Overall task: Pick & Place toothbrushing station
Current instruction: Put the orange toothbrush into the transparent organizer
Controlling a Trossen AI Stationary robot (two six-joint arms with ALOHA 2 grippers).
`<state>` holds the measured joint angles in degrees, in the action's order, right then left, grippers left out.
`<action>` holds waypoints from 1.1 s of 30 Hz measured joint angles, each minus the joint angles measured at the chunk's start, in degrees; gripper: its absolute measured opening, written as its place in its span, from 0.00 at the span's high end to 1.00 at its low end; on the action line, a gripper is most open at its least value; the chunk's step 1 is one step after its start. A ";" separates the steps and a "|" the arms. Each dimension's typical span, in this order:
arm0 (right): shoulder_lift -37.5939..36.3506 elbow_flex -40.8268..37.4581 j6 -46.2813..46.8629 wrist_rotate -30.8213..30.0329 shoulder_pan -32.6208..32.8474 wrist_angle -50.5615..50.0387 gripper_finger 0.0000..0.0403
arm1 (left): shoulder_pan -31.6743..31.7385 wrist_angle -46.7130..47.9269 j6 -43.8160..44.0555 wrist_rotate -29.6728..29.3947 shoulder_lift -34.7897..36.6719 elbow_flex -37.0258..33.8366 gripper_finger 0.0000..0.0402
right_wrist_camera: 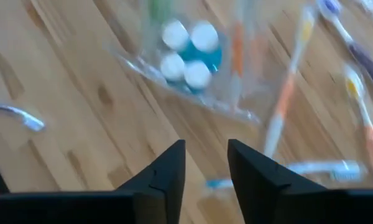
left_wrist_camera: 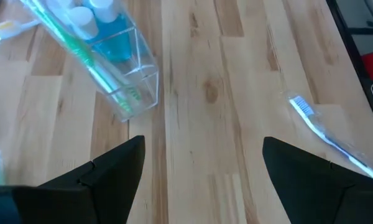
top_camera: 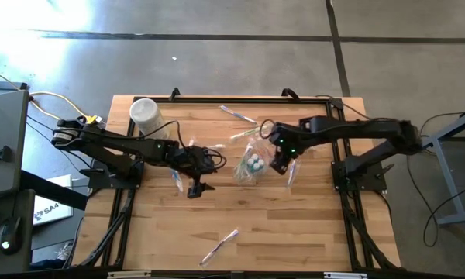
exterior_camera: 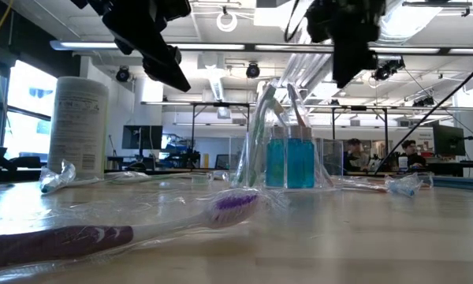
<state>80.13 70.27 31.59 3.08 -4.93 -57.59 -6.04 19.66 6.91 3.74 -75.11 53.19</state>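
The toothbrushing station (top_camera: 252, 164) is a clear plastic holder standing upright on its base at the table's middle. It holds small blue bottles with white caps (right_wrist_camera: 189, 53), a green toothbrush (left_wrist_camera: 81, 50) and an orange one. It also shows in the low view (exterior_camera: 288, 154). My right gripper (top_camera: 283, 164) hovers above the station's right side, fingers (right_wrist_camera: 206, 155) a narrow gap apart with nothing between them. My left gripper (top_camera: 195, 186) hangs open left of the station, above the bare wood (left_wrist_camera: 203, 146).
A tall white tub (top_camera: 145, 115) stands at the far left. Wrapped toothbrushes lie scattered: one at the far edge (top_camera: 239, 115), one near the front edge (top_camera: 219, 246), one beside my left gripper (top_camera: 177, 180), and one under my right gripper (top_camera: 292, 172).
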 joint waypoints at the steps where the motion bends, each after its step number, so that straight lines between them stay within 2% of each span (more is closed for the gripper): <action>1: -1.02 0.01 0.09 -0.21 0.00 -2.42 0.73 | 0.00 0.00 0.40 -0.01 0.00 0.00 0.20; 7: -3.40 -0.01 0.13 -9.39 1.08 -14.36 0.78 | 0.00 0.02 0.93 -0.02 0.00 0.00 0.20; 14: -3.45 -0.62 -3.11 -23.67 1.53 -16.35 0.80 | 0.00 -0.04 0.93 -0.23 0.00 0.00 0.20; 22: -3.45 -7.44 -9.86 -21.51 -7.86 -15.10 0.80 | 0.00 -0.07 0.93 -0.30 0.00 0.00 0.20; 24: -3.43 -10.37 -12.54 -19.90 -10.70 -11.63 0.80 | 0.00 -0.07 0.91 -0.45 0.00 0.00 0.20; 29: -3.38 -17.92 -20.52 -9.00 -16.72 1.30 0.80 | 0.00 -0.16 0.91 -0.45 0.00 0.00 0.20; 33: -2.86 -20.92 -21.37 -7.62 -19.64 8.41 0.77 | 0.00 -0.16 0.91 -0.45 -0.01 0.00 0.20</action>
<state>77.27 49.35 10.22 -4.54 -24.57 -49.18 -6.04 19.50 7.81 3.29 -75.12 53.19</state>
